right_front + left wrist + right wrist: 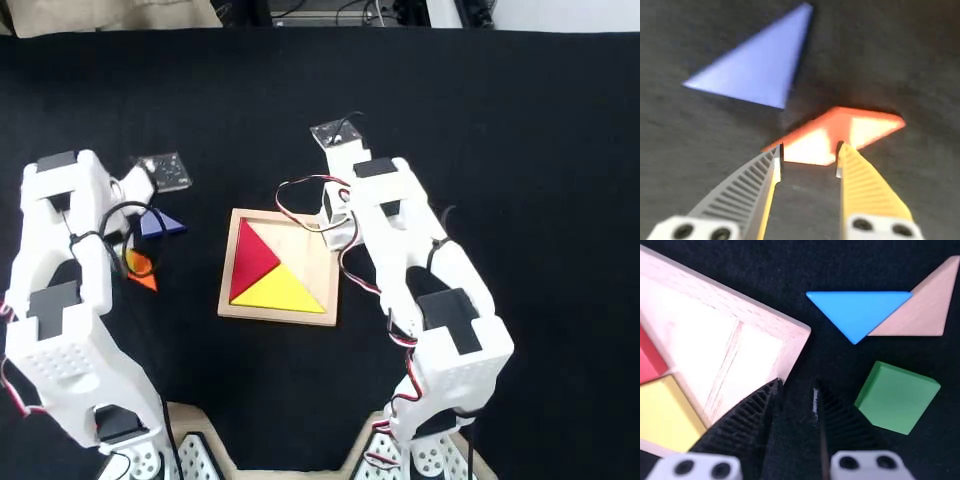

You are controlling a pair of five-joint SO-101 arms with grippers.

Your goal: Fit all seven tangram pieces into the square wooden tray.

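Note:
The square wooden tray [236, 300] lies mid-table with a red triangle [252, 258] and a yellow triangle [282, 291] in it. My left gripper [807, 156] is open, its tips right at the near edge of an orange piece [860, 131]; a purple-blue triangle [757, 67] lies just beyond. The right gripper [796, 389] is narrowly open with nothing in it, poised over the cloth by the tray's corner [790, 335]. A light blue triangle [860, 312], a bare-wood triangle [925, 310] and a green square [895, 397] lie beside that corner.
Black cloth covers the table. Two grey speckled patches [165, 172] [335, 130] lie on it beyond the arms. The right arm [400, 240] hangs over the tray's right side. The orange piece [140, 268] and purple-blue triangle [160, 224] sit left of the tray.

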